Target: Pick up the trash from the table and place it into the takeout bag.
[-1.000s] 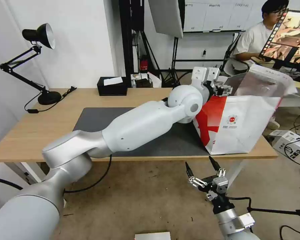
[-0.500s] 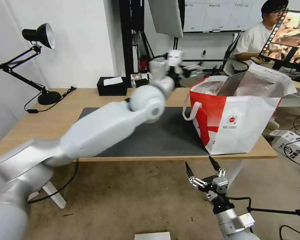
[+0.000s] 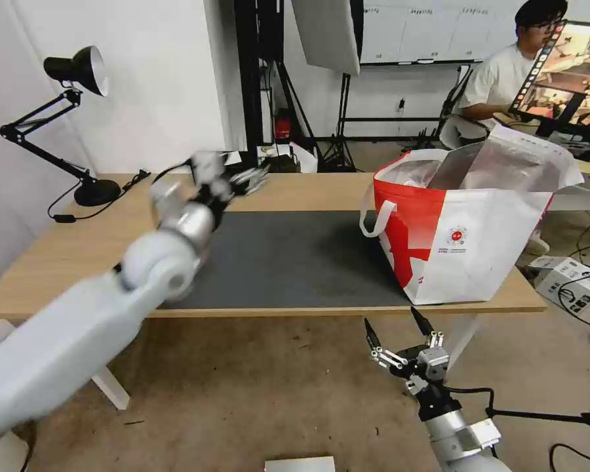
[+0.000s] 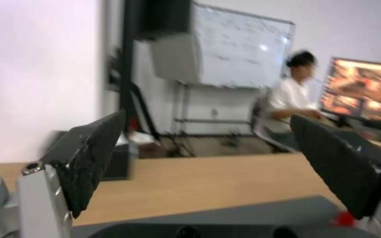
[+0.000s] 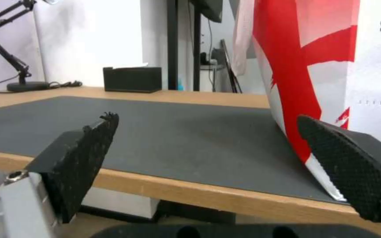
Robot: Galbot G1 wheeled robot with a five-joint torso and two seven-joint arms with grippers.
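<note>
Since the earlier frames the left arm had swung away from the takeout bag (image 3: 465, 236) and back across the counter (image 3: 59, 262), so that the left tool (image 3: 246, 178) was now above the far left corner of the dark grey mat (image 3: 295, 262), near the black tissue box (image 5: 132, 79). Its fingers (image 4: 91, 158) were spread wide and held nothing. The counter itself was long and of light wood, and the mat covered its middle part. On the right end of the mat stood the takeout bag, upright, with its mouth open so that the silver lining showed, and one white loop handle (image 3: 375, 219) hung down on its left side. A black desk lamp (image 3: 78, 118) stood at the far left corner of the counter. The right tool (image 3: 400, 328) was held in front of the front edge of the counter, a little above the height of its top, before the bag, with its fingers (image 5: 84, 158) also wide apart and empty. No trash could be seen on the mat; whether some lay inside the bag I cannot tell.
</note>
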